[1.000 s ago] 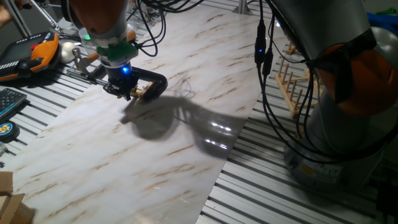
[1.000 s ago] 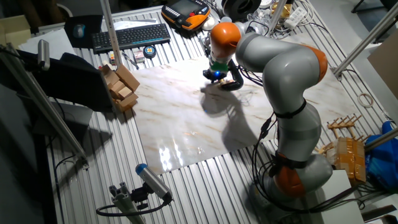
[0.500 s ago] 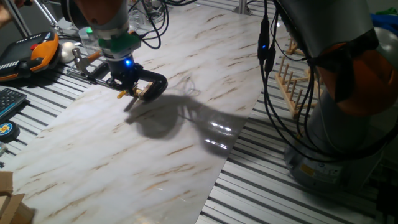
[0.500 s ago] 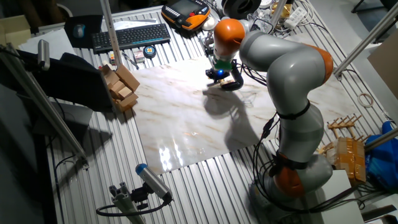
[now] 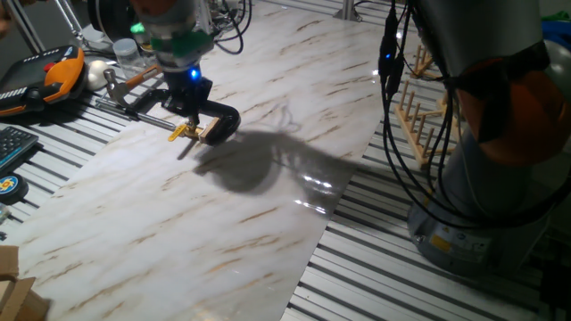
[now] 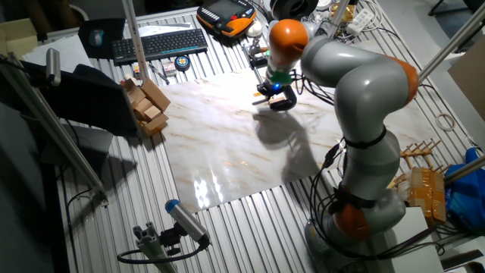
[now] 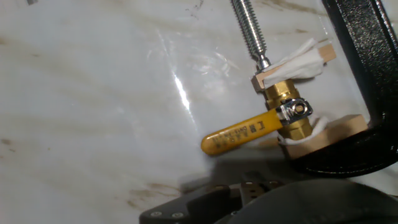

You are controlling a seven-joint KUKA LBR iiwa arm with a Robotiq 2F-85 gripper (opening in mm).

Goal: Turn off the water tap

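Note:
The water tap (image 7: pixel 290 116) is a small brass valve with a yellow lever (image 7: pixel 241 132), which points left across the marble board. It is pinched between two wooden blocks in the jaw of a black C-clamp (image 7: pixel 360 87). In one fixed view the tap (image 5: pixel 194 133) lies just in front of and below my gripper (image 5: pixel 191 96), which hangs above the clamp (image 5: pixel 223 119) without touching the lever. In the other fixed view the gripper (image 6: pixel 275 88) hovers over the clamp (image 6: pixel 283 103). The fingers are fully shut, with nothing between them.
A hammer (image 5: pixel 122 81) and an orange teach pendant (image 5: pixel 52 77) lie beyond the board's far left edge. A keyboard (image 6: pixel 160 44) and wooden blocks (image 6: pixel 148 107) sit at one side. A wooden rack (image 5: pixel 419 116) and my own base (image 5: pixel 489 187) stand to the right.
My gripper has lifted off the tap's lever and drawn back toward the far edge of the board. The yellow lever now lies uncovered in front of it.

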